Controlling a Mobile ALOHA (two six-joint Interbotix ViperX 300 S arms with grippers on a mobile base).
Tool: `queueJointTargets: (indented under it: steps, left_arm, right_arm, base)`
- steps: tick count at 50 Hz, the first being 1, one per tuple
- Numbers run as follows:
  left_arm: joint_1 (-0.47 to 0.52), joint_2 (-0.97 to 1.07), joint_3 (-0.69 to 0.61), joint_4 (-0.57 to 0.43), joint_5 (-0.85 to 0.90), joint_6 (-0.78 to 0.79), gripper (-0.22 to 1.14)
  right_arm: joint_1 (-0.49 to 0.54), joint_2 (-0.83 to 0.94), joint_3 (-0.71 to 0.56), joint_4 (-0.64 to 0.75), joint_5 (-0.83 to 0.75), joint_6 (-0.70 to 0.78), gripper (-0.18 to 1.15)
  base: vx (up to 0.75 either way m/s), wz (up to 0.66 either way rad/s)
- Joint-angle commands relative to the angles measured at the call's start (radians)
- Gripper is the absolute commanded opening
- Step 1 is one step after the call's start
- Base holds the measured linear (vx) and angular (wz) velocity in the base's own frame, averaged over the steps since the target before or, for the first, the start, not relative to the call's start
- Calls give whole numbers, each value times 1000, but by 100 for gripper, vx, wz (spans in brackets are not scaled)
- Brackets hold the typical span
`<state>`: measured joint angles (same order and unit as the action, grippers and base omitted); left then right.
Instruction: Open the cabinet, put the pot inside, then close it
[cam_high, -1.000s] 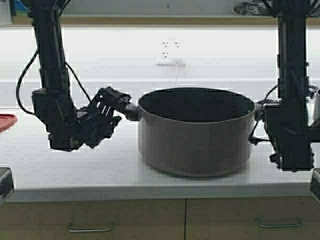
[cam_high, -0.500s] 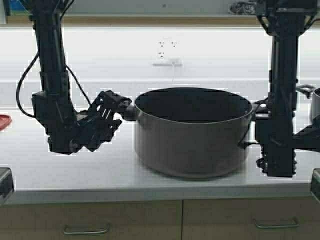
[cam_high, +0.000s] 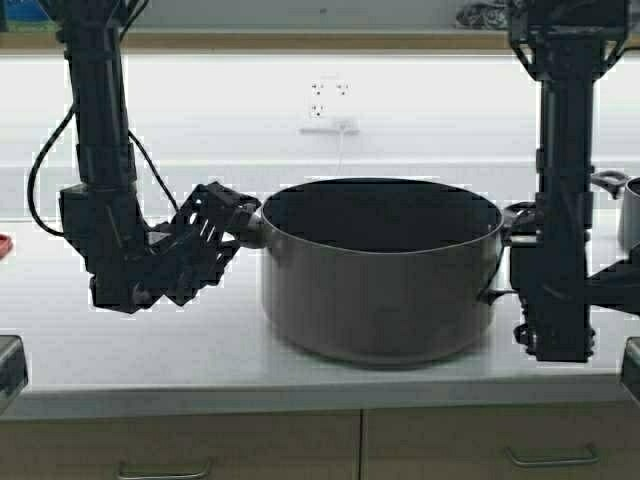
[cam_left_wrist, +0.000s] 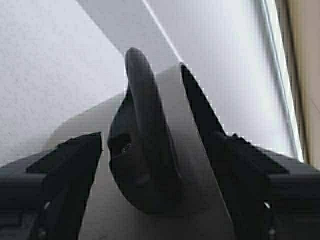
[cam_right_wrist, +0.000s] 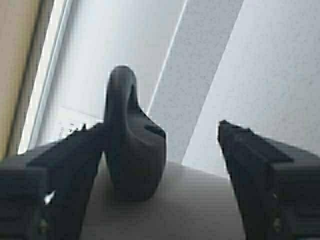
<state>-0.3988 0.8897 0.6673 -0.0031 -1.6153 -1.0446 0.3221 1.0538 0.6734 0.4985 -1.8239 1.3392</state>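
The pot (cam_high: 380, 270), wide, dark grey and lidless, stands on the white counter (cam_high: 300, 375). My left gripper (cam_high: 238, 215) is at its left loop handle (cam_left_wrist: 145, 145). That handle sits between the open fingers (cam_left_wrist: 70, 170) with a gap on each side. My right gripper (cam_high: 515, 225) is at the right handle (cam_right_wrist: 131, 150), open. One finger (cam_right_wrist: 75, 155) lies against the handle and the other stands well apart. Of the cabinet, only a tan lower edge (cam_high: 300, 40) and part of the open inside above it show along the top of the high view; its doors are out of view.
A second metal pot (cam_high: 630, 212) stands at the right edge and a red thing (cam_high: 3, 243) at the left edge. A wall socket (cam_high: 328, 105) is behind the pot. Base cabinet drawers with bar handles (cam_high: 160, 470) run under the counter's front edge.
The robot has moved: the whole scene shifts a little left and down. My right arm has swung in from the right, bringing its gripper to the pot's right handle. The left gripper stays at its handle.
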Motion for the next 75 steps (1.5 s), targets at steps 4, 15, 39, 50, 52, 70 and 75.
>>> queueJointTargets:
  steps: [4,15,39,50,52,70,75]
  left_arm:
    - [-5,-18,9,3,-26,-2,97]
    - [-5,-14,11,3,-26,-2,97]
    - [-5,-8,18,2,-34,-3,97]
    - [-5,-14,15,0,-44,-3,97]
    - [-5,-14,17,-2,-44,-5,97]
    - [-5,-14,25,-2,-29,-3,67]
    - [-5,-14,29,-2,-15,-5,12]
  right_arm:
    - [8,-29,-25,64,-9,9,98]
    - [17,-15,-37,81,-8,21,98]
    - [14,31,-92,-18,-6,94,97]
    - [9,18,-97,-5,-6,95,97]
    - [9,20,-97,-6,-6,92,97]
    - [9,17,-97,-31,-3,94,17]
    - [11,17,-92,-26,-3,97,-5]
  base:
    - [5,-2]
    - [5,-3]
    - [2,-1]
    - [0,0]
    - [-1,0]
    - [0,0]
    - [-1,0]
